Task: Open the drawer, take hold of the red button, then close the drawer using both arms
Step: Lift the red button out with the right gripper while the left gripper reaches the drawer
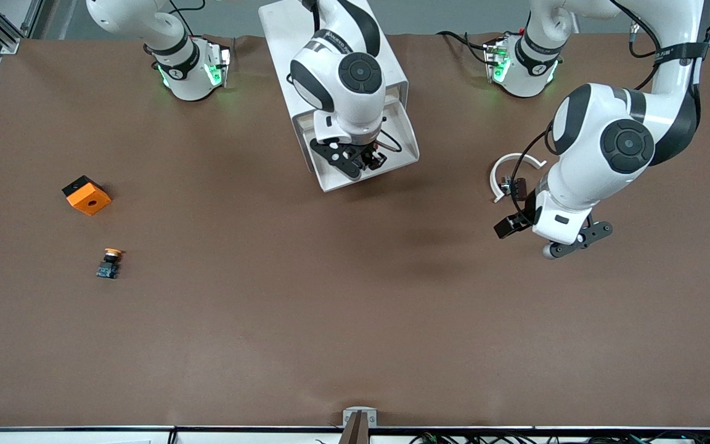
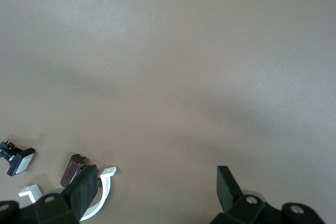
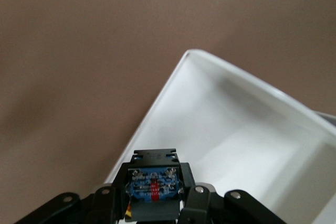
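Arms: two, both white with black joint bands, bases along the table's edge farthest from the front camera.
Right gripper (image 1: 364, 161): over the open drawer (image 1: 407, 139), fingers pinching the button (image 3: 153, 188); the right wrist view shows its blue, black-framed underside clamped between the fingers, with the drawer's white tray below.
Left gripper (image 2: 157, 192): hovers over bare table toward the left arm's end, fingers spread with nothing between them.
Cabinet (image 1: 281, 37): one, white, between the two bases; its lowest drawer is pulled out toward the front camera. The right arm hides much of it.
Buttons: two in the front view, the held one and an orange-capped button (image 1: 110, 262) lying toward the right arm's end.
Orange cube (image 1: 86, 195): one, with a hole, farther from the front camera than the orange-capped button, and apart from it.
Small parts near the left gripper: a white curved clip (image 1: 512, 172), a dark cylinder (image 2: 72, 169) and a small white-faced part (image 2: 19, 160), each counted once.
Open room: the brown table (image 1: 330, 320) is bare from the drawer's front lip to the edge nearest the front camera, and between the two groups of loose things.
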Controlling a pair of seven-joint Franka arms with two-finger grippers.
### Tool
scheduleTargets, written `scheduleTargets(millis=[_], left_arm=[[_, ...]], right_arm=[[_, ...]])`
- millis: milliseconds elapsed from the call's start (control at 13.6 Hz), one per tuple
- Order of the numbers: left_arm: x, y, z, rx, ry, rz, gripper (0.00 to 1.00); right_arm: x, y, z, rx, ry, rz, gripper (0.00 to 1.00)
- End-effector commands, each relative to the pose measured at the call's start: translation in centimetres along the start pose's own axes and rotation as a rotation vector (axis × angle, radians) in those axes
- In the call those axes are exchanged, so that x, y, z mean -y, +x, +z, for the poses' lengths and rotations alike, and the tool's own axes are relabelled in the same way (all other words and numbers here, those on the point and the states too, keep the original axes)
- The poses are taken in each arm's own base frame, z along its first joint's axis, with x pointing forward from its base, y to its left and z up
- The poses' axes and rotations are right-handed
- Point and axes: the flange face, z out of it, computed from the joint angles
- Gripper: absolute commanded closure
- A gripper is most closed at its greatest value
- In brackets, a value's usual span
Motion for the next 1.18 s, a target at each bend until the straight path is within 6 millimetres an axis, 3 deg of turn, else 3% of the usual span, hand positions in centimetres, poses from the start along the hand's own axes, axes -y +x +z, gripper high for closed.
scheduleTargets(millis=[0, 148, 295, 443, 590, 885, 1107], left_arm=[[-0.3, -0.3, 0.2, -0.024, 0.017, -0.002, 0.0], [-1.7, -1.6, 1.0, -0.015, 0.024, 0.028, 0.0], [-3.2, -2.4, 1.8, -0.049, 0.019, 0.047, 0.0], [-4.7, -3.1, 3.0, -0.073, 0.013, 0.076, 0.0], [-6.8, -4.9, 5.1, -0.064, 0.031, 0.106, 0.0], [-12.0, -10.9, 9.6, -0.036, 0.072, 0.056, 0.0], [-14.2, -14.7, 11.6, 0.024, 0.065, -0.007, 0.0]], right_arm=[[0.1, 4.2, -4.6, 0.059, 0.003, 0.013, 1.0], [-1.2, 7.4, -7.1, 0.061, 0.007, -0.081, 1.0], [-3.5, 13.3, -9.4, 0.065, 0.013, -0.157, 1.0], [-6.0, 19.8, -10.0, 0.068, 0.032, -0.224, 1.0], [-8.7, 25.2, -8.2, 0.06, 0.048, -0.297, 1.0], [-15.1, 32.8, -4.2, 0.024, 0.065, -0.397, 1.0], [-19.0, 38.5, -3.0, 0.005, 0.048, -0.428, 1.0]])
